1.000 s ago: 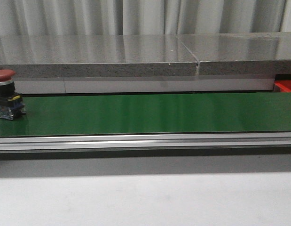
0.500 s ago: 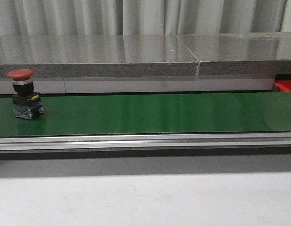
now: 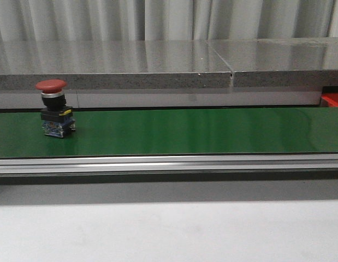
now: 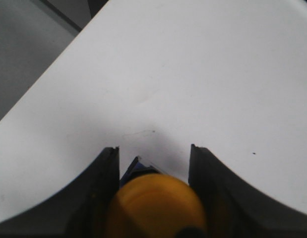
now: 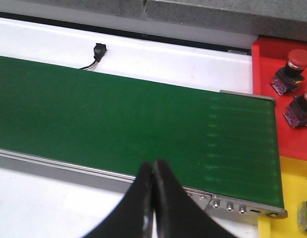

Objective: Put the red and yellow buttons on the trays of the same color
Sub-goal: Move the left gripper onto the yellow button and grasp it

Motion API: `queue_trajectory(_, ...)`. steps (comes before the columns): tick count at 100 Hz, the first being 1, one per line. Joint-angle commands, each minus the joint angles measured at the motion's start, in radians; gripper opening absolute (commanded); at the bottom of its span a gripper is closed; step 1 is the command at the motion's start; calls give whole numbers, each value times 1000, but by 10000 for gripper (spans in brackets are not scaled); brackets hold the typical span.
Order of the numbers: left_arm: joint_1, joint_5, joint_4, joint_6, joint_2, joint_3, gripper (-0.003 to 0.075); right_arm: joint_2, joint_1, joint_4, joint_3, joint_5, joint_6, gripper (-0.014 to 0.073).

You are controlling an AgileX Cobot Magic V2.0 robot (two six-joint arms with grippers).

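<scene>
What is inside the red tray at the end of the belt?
Two red-capped buttons stand in the red tray in the right wrist view. The tray runs past the picture's edge, so anything further in is unseen.

Light is soft and even, coming from overhead. In the front view the green belt [image 3: 185, 131] carries a pale sheen across its middle, and the stone ledge [image 3: 158, 60] reflects the curtain. The white worktop [image 3: 169, 232] at 6 o'clock is grainy and featureless. In the left wrist view the yellow button [image 4: 155, 206] is blurred, too close to focus. The right wrist view is sharp, its end effector [image 5: 152, 198] soft-edged.
</scene>
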Motion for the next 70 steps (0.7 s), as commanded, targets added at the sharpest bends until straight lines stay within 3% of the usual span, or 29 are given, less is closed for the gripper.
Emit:
queue_trajectory(1,-14,-16,-25,1,-120,-30,-19,-4,2,9,-27,-55,-7,-67)
queue_trajectory(29,-111,116,-23,1,-281,-15,-19,-4,2,9,-27,-55,-7,-67)
queue_trajectory(70,-285,14,-21,25,-516,287,-19,-4,2,9,-27,-55,-7,-67)
